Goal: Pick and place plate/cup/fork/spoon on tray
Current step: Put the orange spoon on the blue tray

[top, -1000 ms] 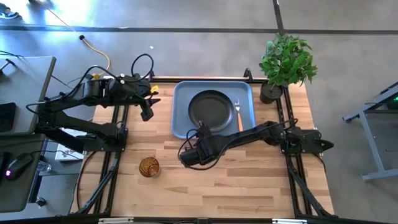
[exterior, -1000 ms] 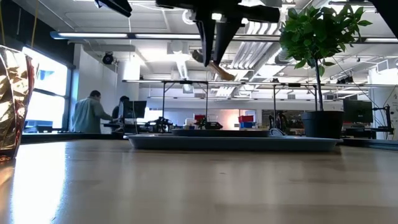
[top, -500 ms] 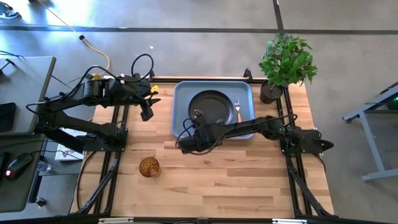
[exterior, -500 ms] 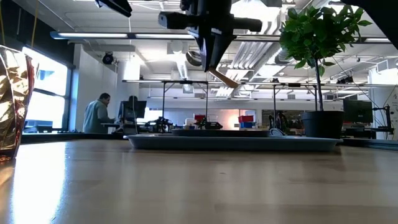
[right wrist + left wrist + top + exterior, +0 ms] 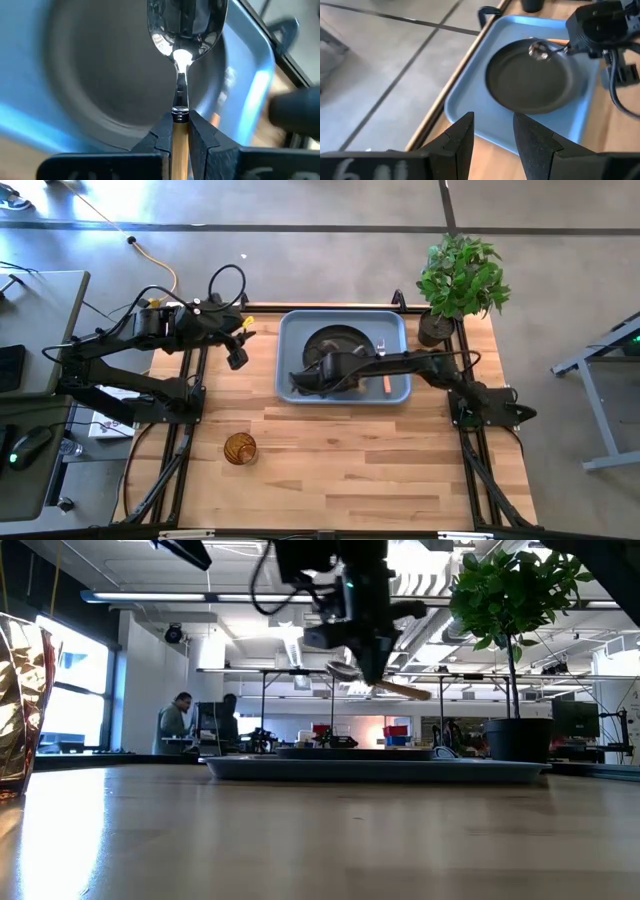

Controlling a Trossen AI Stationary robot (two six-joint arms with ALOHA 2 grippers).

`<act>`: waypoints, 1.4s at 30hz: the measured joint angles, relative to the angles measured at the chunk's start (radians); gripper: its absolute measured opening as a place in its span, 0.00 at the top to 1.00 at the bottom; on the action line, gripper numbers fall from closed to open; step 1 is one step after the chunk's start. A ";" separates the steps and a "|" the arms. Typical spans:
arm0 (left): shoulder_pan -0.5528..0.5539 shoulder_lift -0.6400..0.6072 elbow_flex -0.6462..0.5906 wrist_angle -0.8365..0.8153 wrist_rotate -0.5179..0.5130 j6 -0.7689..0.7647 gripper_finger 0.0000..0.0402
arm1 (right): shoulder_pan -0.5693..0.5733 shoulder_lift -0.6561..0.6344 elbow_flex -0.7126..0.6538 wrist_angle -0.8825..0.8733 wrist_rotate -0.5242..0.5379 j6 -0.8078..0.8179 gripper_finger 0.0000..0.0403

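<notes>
Nearest in the low view, the cup (image 5: 18, 705) stands upright on the wooden table (image 5: 380, 460), at the near left, well apart from the tray (image 5: 290, 340).

The right arm reaches from the table's right edge across the tray, roughly level, wrist turned toward the left. The right gripper (image 5: 180, 125) is closed tight on the handle of the spoon (image 5: 184, 30); the held part of the handle looks light tan, the neck and bowl shiny metal. The spoon hangs above the plate (image 5: 530, 77), clear of it, bowl forward of the fingertips. In the low view its long axis runs slightly tilted, the handle end lower to the right. Whether the bowl faces up or down cannot be told.

The plate sits in the tray, about in its middle. The fork (image 5: 384, 370) lies in the tray just beside the plate on its right, its long axis running near to far, tines at the far end.

The left arm waits at the table's far left corner; the left gripper (image 5: 492, 137) is partly open and holds nothing, pointed toward the tray.

A potted plant (image 5: 458, 280) stands at the far right corner. Beyond are desks, monitors and two persons (image 5: 190, 725) in an open room under ceiling lights.
</notes>
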 joint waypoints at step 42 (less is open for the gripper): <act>0.252 0.009 0.000 0.126 -0.116 0.026 0.69 | -0.450 -0.578 -1.108 0.661 -0.349 0.043 0.97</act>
